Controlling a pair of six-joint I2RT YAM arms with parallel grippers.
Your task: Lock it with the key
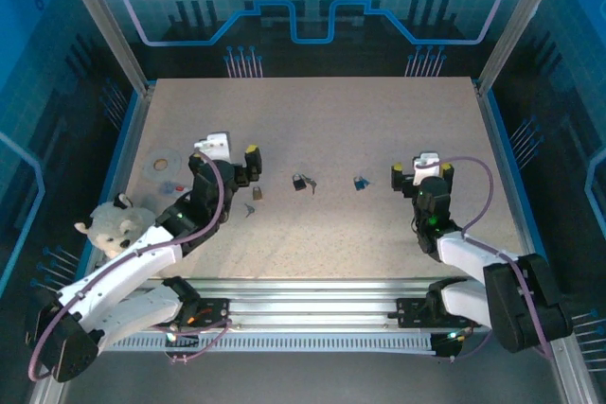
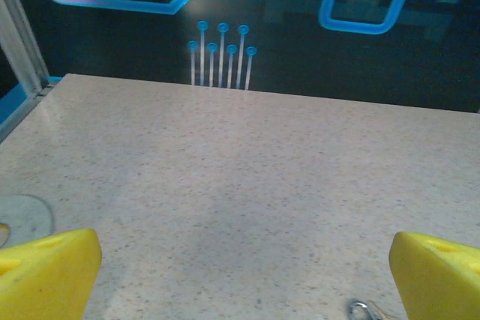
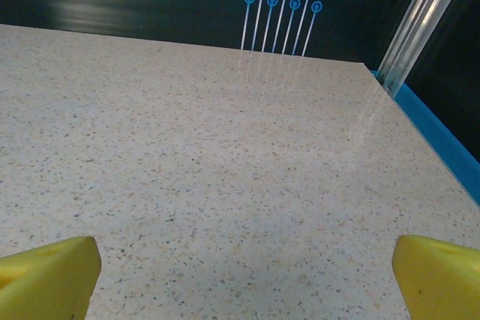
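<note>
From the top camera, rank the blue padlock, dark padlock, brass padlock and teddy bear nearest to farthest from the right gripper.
1. Blue padlock, just left of the right gripper.
2. Dark padlock, table centre.
3. Brass padlock, left of centre.
4. Teddy bear, far left.

The table (image 1: pixel 379 139) is matt and speckled, the key ring (image 2: pixel 360 309) shiny metal, the bear (image 1: pixel 118 227) fluffy plush.

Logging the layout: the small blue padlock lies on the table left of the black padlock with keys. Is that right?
No. The small blue padlock lies on the speckled table right of the black padlock with keys, as the top external view shows.
</note>
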